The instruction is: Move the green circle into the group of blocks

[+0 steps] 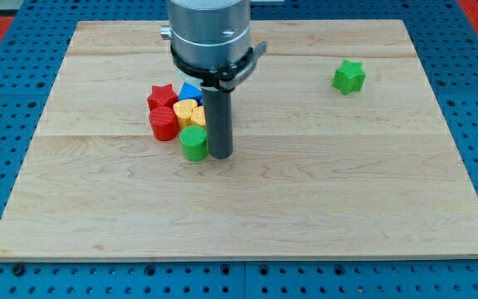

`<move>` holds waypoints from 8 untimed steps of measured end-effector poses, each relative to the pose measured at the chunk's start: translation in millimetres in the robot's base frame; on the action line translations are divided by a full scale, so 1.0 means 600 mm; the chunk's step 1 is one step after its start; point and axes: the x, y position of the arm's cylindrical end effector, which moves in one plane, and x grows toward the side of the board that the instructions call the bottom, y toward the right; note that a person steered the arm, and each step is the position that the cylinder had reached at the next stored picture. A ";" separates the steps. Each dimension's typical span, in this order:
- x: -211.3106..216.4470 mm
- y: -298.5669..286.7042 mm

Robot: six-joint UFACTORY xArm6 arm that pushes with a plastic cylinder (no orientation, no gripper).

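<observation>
1. Your green circle point(193, 143) sits on the table point(347, 191), touching the group's bottom edge, below the yellow blocks point(188, 111) and beside the red cylinder point(163, 123).
2. It lies just to the view's left of my tip point(221, 154), seemingly touching.
3. The end effector is a bare upright rod, holding nothing; a push toward the view's upper left looks right.

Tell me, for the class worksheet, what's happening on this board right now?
A robot arm's rod has my tip on the wooden board, right beside the green circle on the view's right. The circle sits at the bottom edge of a cluster: red star, red cylinder, yellow blocks, blue block. A green star lies apart, upper right.
</observation>
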 end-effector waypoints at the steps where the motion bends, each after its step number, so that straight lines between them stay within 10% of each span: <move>1: 0.003 -0.040; 5: -0.010 -0.043; 8: -0.148 0.326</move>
